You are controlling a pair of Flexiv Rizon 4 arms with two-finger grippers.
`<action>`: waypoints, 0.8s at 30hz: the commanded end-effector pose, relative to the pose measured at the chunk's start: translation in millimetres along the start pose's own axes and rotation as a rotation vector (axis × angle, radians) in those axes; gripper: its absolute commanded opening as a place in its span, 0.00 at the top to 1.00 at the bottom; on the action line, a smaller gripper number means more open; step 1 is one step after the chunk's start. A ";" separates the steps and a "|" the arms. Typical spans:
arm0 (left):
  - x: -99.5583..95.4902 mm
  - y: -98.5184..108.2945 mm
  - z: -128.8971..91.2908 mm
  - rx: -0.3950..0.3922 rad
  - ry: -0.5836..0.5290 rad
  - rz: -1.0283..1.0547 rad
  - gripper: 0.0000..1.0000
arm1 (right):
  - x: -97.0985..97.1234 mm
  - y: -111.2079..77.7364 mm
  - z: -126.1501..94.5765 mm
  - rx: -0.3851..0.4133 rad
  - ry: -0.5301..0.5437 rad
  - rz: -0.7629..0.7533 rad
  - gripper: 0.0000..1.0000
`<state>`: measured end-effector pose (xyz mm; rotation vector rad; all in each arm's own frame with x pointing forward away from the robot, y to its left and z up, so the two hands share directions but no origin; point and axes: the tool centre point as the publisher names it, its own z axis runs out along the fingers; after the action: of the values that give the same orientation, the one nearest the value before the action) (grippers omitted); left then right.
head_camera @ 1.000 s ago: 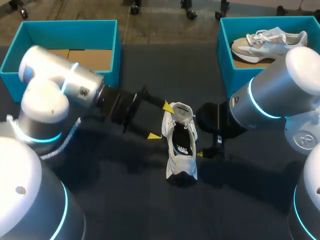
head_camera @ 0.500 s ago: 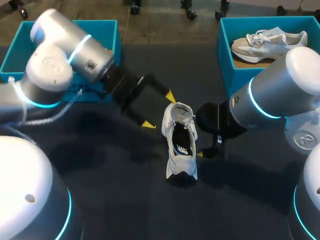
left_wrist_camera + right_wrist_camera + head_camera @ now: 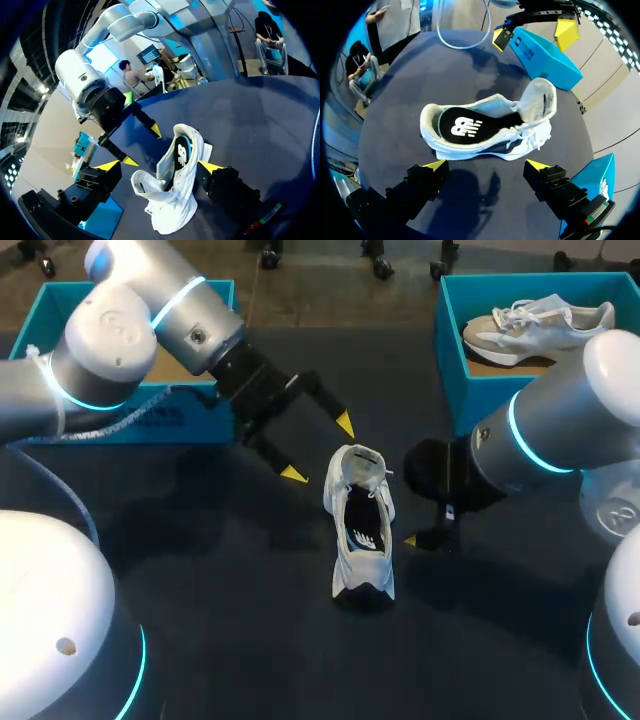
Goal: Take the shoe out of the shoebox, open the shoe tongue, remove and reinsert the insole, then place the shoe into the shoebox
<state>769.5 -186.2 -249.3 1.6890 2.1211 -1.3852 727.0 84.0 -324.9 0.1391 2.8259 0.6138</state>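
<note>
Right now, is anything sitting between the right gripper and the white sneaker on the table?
Nothing visible. The right gripper, fingers open, faces the white sneaker side-on across a bare strip of table. The left gripper hangs on the sneaker's far side, not in the gap.

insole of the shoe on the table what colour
Black insole with a white mark, best in the right wrist view.

Dim scene, soft overhead light, faint shadows

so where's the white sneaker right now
Mid-table in the head view, the white sneaker lies between the left hand and right hand, free of both.
</note>
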 end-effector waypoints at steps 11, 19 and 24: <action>5.7 -3.0 4.2 -0.016 0.083 -0.014 0.00 | -10.2 -37.8 -57.9 0.013 0.025 -0.007 0.00; 4.9 -11.8 -2.6 -0.062 0.204 -0.021 0.00 | -16.2 -57.9 -81.9 0.062 0.060 -0.033 0.00; -3.8 -17.8 -8.7 -0.074 0.289 -0.007 0.00 | -19.2 -65.5 -98.3 0.087 0.094 -0.059 0.00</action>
<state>757.9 -179.5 -241.8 1.8804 2.2507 -1.1676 723.8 -4.6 -287.4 0.0528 2.9228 0.5024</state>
